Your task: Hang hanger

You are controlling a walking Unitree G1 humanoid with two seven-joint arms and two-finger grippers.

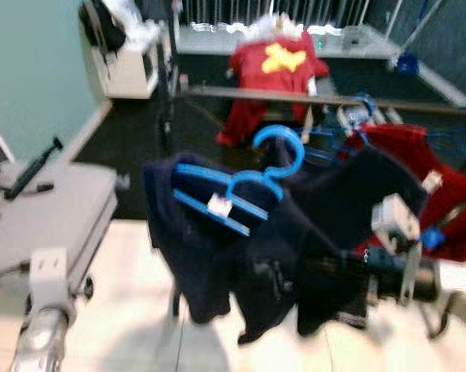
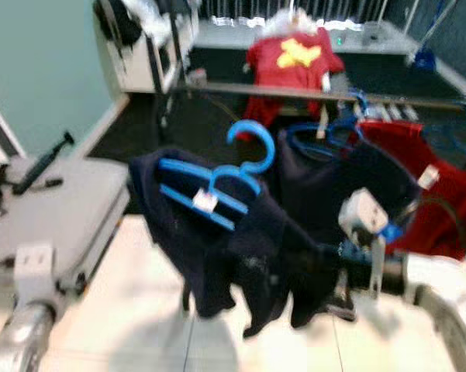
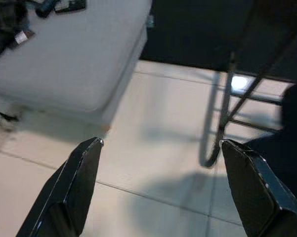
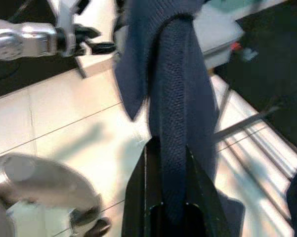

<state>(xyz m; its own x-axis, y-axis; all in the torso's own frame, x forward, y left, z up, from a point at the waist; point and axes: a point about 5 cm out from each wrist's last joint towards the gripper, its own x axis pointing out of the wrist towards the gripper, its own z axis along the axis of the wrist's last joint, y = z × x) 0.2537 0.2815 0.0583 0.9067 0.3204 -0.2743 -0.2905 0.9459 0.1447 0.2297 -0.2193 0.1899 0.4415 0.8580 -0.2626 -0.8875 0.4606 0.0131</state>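
Note:
A blue plastic hanger (image 1: 240, 190) lies tilted in a dark navy knitted garment (image 1: 209, 256), its hook (image 1: 283, 147) sticking up. The bundle hangs in the air in front of me, above pale floor tiles. My right gripper (image 4: 169, 145) is shut on a fold of the navy garment; in the eye views its fingers are buried in the cloth near the right wrist (image 1: 395, 271). Behind runs a clothes rail (image 1: 388, 102) with a red shirt (image 1: 275, 70) and more blue hangers (image 1: 349, 132). My left gripper (image 3: 160, 143) hangs open low on the left, holding nothing.
A grey padded bench (image 1: 46, 209) with a black tool on it stands at the left. A red garment (image 1: 442, 194) hangs at the right of the rail. The rail's metal stand (image 3: 222, 128) rises from the tiles. A white cabinet (image 1: 128, 66) stands at the back left.

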